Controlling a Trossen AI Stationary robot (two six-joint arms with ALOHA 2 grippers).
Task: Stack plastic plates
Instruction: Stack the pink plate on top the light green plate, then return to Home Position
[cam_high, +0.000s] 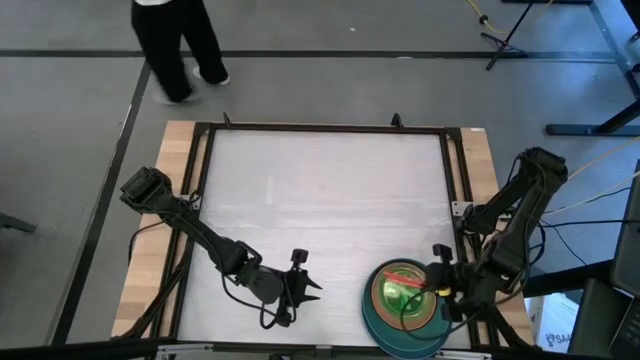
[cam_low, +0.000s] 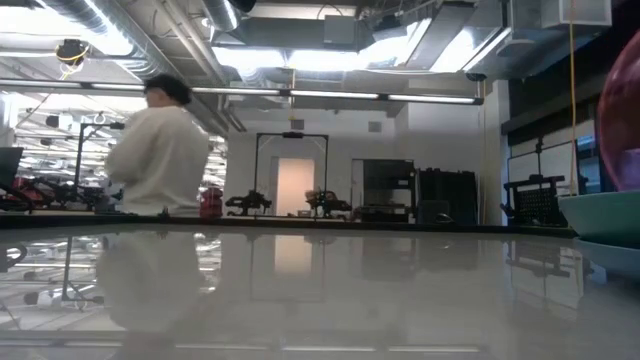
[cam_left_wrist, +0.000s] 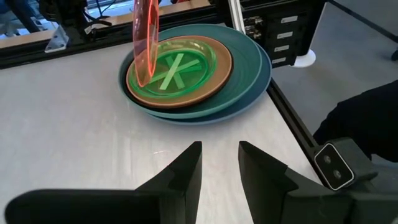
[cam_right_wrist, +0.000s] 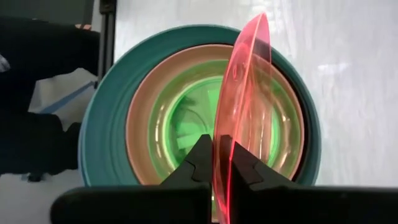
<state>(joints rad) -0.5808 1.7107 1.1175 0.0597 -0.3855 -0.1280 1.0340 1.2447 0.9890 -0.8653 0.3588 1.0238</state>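
Note:
A stack of plates (cam_high: 405, 305) stands at the table's near right: a dark teal plate (cam_left_wrist: 245, 65) at the bottom, a brown-orange one (cam_left_wrist: 217, 74) on it, a bright green one (cam_left_wrist: 177, 68) on top. My right gripper (cam_right_wrist: 221, 168) is shut on the small pink plate (cam_right_wrist: 242, 93), which stands on edge above the stack. My left gripper (cam_left_wrist: 219, 158) is open and empty over the table, left of the stack. My right gripper pinches the pink plate's rim (cam_right_wrist: 222, 149) between its two fingers, one on each face. The fingers come from the table's right side. The plate stands on edge over the green plate, nearly upright; whether its lower edge touches the stack I cannot tell.
Black frame rails (cam_high: 455, 180) run along the table's edges. The white table top (cam_high: 320, 200) stretches to the left of and beyond the stack. A person (cam_high: 175, 40) stands beyond the far edge.

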